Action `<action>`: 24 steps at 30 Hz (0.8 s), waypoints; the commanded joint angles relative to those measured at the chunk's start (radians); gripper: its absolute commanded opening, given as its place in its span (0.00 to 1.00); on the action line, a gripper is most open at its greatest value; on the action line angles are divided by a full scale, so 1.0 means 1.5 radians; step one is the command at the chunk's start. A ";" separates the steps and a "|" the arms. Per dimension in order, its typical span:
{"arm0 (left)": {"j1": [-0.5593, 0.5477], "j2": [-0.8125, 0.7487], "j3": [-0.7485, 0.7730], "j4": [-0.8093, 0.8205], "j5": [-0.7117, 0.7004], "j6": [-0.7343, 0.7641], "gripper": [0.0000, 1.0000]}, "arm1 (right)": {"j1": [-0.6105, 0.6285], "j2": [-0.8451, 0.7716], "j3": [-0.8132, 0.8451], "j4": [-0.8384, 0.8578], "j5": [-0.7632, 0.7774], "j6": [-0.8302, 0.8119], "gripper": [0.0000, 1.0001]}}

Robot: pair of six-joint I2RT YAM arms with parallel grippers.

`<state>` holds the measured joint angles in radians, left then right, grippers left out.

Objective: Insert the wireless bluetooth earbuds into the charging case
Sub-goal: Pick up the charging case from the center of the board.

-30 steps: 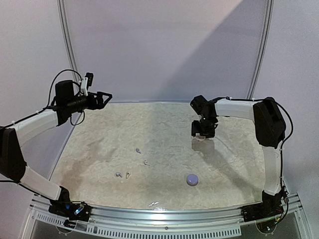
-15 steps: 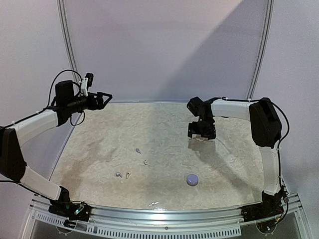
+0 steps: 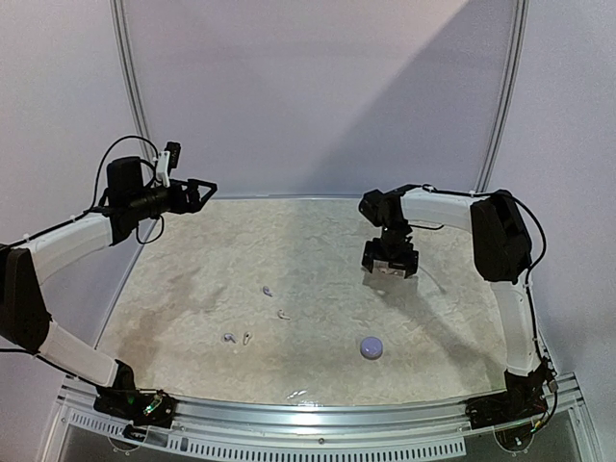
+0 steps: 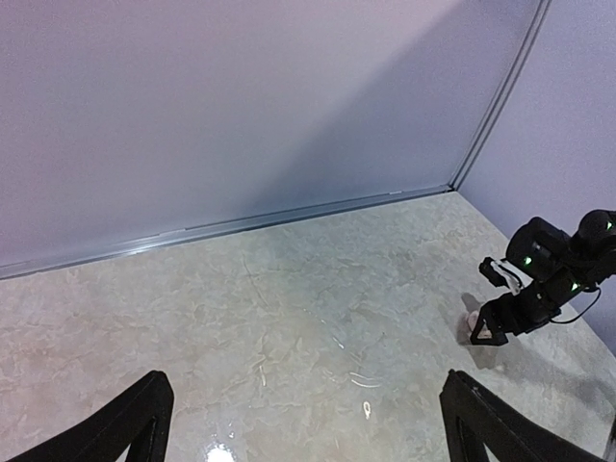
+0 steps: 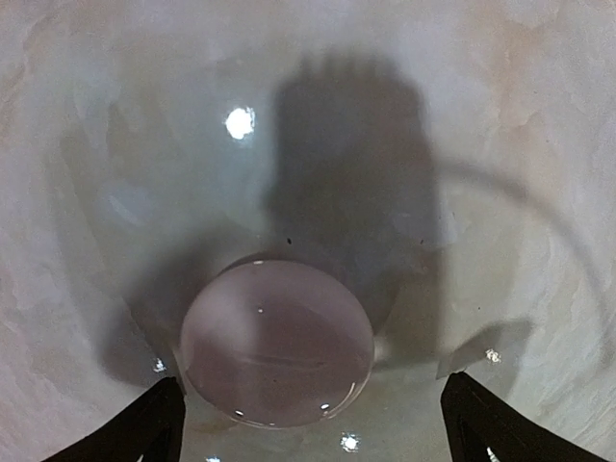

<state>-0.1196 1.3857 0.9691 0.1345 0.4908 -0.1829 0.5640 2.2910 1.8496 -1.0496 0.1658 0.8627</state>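
Hanging over the table (image 3: 318,241) in the top view, the right gripper (image 3: 390,267) points down with its jaws apart. 4 earbuds (image 3: 266,290) lie scattered well off to its left and nearer the arm bases, none of them in a case. A second rounded lavender case (image 3: 372,347) sits near the gripper on its base-ward side. The left gripper (image 3: 197,192) is raised far from all of these.

In the left wrist view, that gripper's fingers (image 4: 135,423) stand wide apart and hold nothing (the pale stone-patterned tabletop shows below).

The right wrist view shows the charging case (image 5: 277,342) lying directly beneath the right gripper, between its spread fingertips and touching neither. It looks closed, with a faint seam across its dome.

The step in hand is probably handling this case, since no earbud is seated yet. The next move would call for a grip on the case's sides and an opened lid before any tiny earbud is fetched.
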 commanded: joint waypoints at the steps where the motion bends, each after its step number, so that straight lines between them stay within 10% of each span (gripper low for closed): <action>1: -0.003 -0.013 -0.004 -0.010 0.010 0.013 0.99 | -0.020 0.009 -0.003 -0.030 -0.029 0.012 0.90; 24: 0.014 -0.002 0.016 -0.001 -0.001 0.044 0.99 | -0.046 0.075 0.102 -0.054 -0.097 -0.103 0.55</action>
<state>-0.1085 1.3857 0.9737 0.1349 0.4896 -0.1349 0.5018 2.3836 1.9984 -1.1248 0.0460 0.7136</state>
